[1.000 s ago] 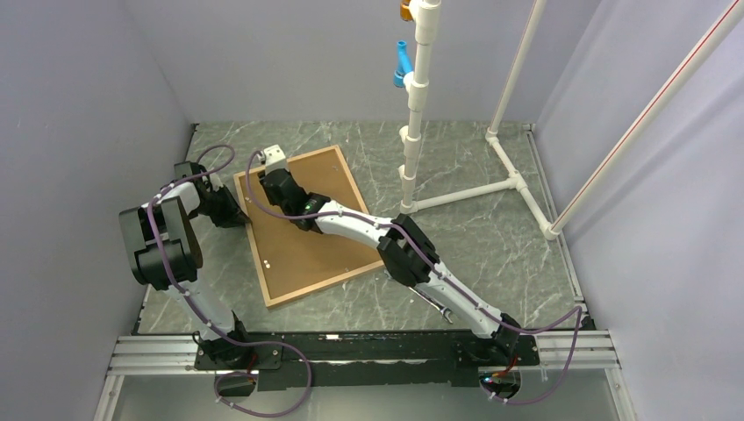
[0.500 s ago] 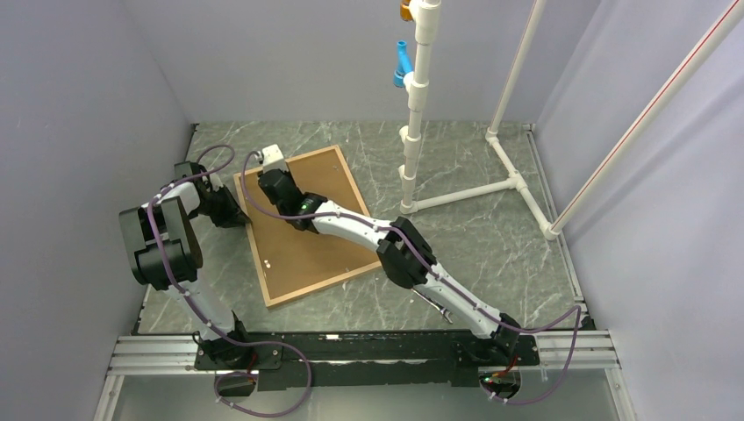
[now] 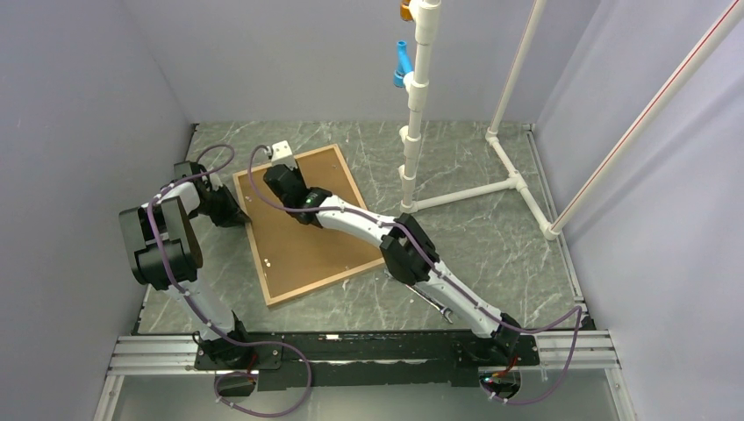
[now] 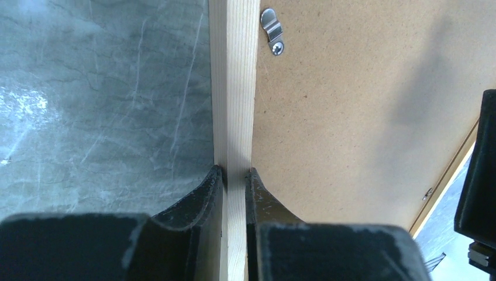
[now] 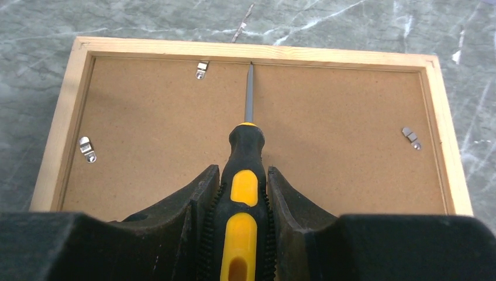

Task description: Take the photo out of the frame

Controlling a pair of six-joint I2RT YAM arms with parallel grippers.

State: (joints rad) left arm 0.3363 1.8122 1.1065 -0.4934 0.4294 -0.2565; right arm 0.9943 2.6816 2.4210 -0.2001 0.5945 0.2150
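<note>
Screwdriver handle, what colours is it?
The screwdriver handle is black with yellow panels; the right wrist view shows it best.

Left arm (image 3: 167, 241) and right arm (image 3: 412, 254) alike: white tubular links between bulky black joint housings. Purple cables (image 3: 158, 232) looped along both, down to a black base plate (image 3: 351, 349) on silver rails (image 3: 149, 353). White camera block (image 3: 281, 149) at the right wrist. Black, matte, inward-curving gripper fingers (image 5: 196, 202).

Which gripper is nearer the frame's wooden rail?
Left. The left gripper clamps the frame by its side rail, between its fingers. The right gripper hovers over the backing board holding a screwdriver, whose tip reaches the far rail.
</note>
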